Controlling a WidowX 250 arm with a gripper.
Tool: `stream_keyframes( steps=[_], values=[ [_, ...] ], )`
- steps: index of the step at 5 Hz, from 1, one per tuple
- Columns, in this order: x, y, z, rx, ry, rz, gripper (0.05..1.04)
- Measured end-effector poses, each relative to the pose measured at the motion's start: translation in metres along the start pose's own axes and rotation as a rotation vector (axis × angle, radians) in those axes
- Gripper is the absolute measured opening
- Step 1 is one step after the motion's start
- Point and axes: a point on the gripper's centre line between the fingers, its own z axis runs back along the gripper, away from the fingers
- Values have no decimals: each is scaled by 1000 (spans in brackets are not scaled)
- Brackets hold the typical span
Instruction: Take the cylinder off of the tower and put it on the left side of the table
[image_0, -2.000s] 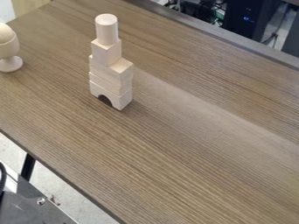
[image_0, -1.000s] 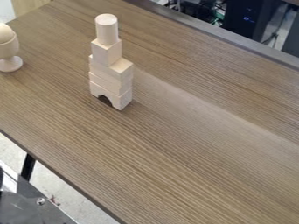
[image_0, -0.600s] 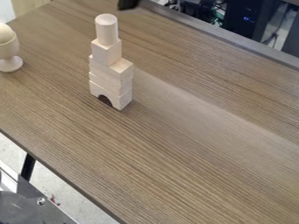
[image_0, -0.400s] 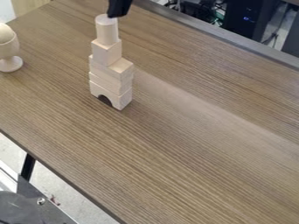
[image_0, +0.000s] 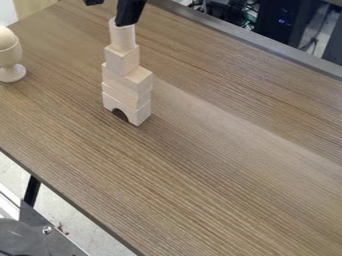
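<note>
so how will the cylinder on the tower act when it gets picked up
The cylinder looks like plain wood, so probably stiff and fairly light. Its round side could roll if laid down. Standing on a small block, it might tip if nudged.

The table (image_0: 220, 150) bears a tower (image_0: 127, 87) and eggcup (image_0: 10, 57).

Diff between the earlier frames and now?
Tool came in at the top edge and moved down to the top of the cylinder. Fingers apart, nothing taken hold of or let go. Unchanged: cylinder upright on the stacked blocks, egg-shaped piece in its cup at left.
</note>
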Motion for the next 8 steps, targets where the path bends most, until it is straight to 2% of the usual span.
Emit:
stream_keyframes(
  steps=[2, 3, 5, 6, 7, 8],
  values=[
    [-11, -5, -11, -68, 16, -12, 999],
    [-14, -7, -14, -138, 8, -21, 942],
    [-17, -9, -31, -149, 13, 34, 359],
    [-16, -8, -32, -147, 10, 60, 220],
    [-18, -9, -32, -151, 22, 81, 474],
    [-18, -8, -30, -151, 20, 84, 798]
  ],
)
